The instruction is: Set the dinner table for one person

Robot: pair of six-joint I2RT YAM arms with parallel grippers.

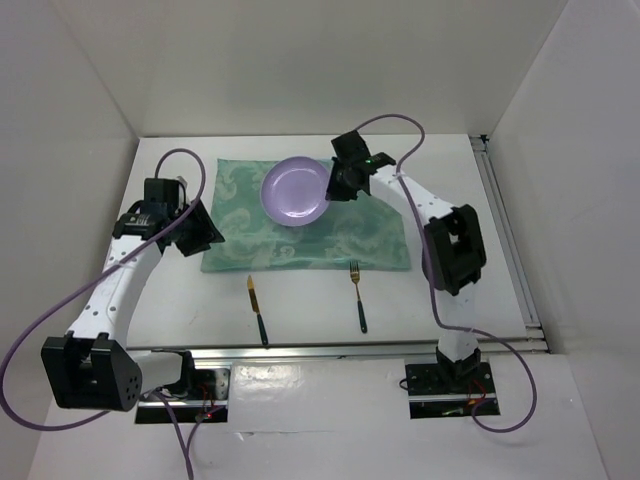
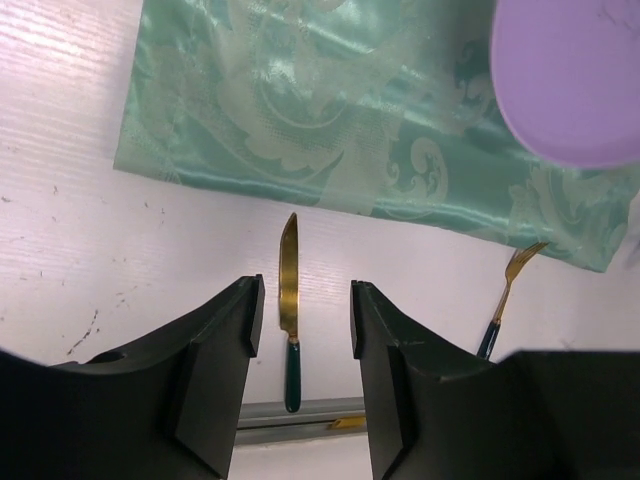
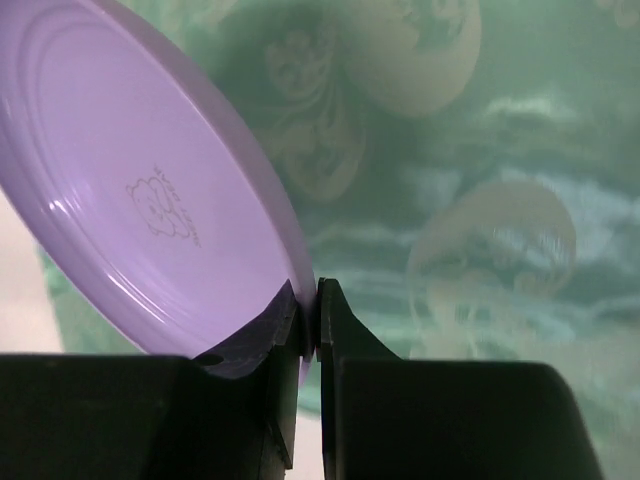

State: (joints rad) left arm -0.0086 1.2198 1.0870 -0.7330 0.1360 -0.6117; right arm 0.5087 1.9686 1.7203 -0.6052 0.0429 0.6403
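Now pinching plate (image 3: 150, 200) rim in right gripper (image 3: 312, 300), tilted over mat (image 1: 370, 235) on table (image 1: 300, 315); holding left gripper (image 2: 305, 320) parted, empty, above knife (image 2: 288, 285), fork (image 1: 357, 295) nearby on bare table

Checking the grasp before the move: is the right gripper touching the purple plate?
Touching. The right wrist view shows the right gripper closed on the rim of the purple plate, with one finger pressed against each side and no gap.
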